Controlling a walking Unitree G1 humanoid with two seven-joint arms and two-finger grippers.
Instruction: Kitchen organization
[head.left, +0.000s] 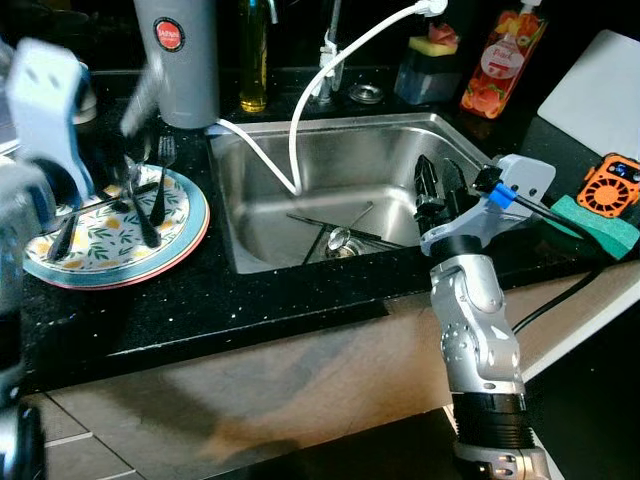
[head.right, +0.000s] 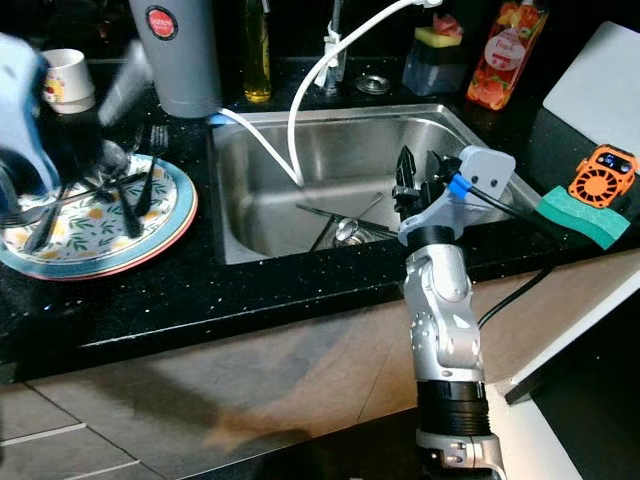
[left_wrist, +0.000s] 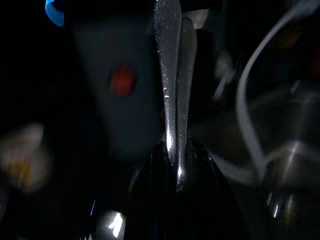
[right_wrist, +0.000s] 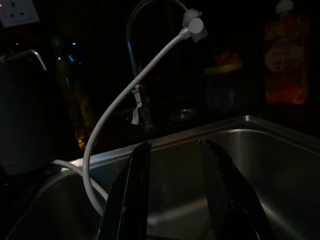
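The right gripper (head.left: 432, 190) hangs over the front right part of the steel sink (head.left: 375, 150), its two black fingers (right_wrist: 131, 200) spread apart and holding nothing, as the right wrist view shows with bare basin between them. Down in the basin, at about eight o'clock from that gripper and apart from it, lie a spoon (head.left: 340, 237) and a few thin dark utensils (head.left: 318, 222) near the drain. A white hose (head.left: 330, 60) arcs from the tap at twelve o'clock down into the sink's left side. The left gripper (head.right: 85, 165) is blurred over the floral plate (head.left: 180, 225), which sits on the black counter (head.left: 300, 300) at nine o'clock from the sink; the left wrist view shows its fingers closed on two shiny metal utensil handles (left_wrist: 172, 90) that run straight up between them. Several dark forks (head.right: 150, 165) lie across the plate just beside that gripper. A grey canister (head.left: 185, 50) with a red round label stands at twelve o'clock from the plate, with a bottle of yellow oil (head.left: 253, 60) next to it. At three o'clock from the sink lie a green sponge (head.left: 600, 222) and a small orange fan (head.left: 612, 185); a red-orange soap bottle (head.left: 503, 62) stands at the sink's one o'clock.
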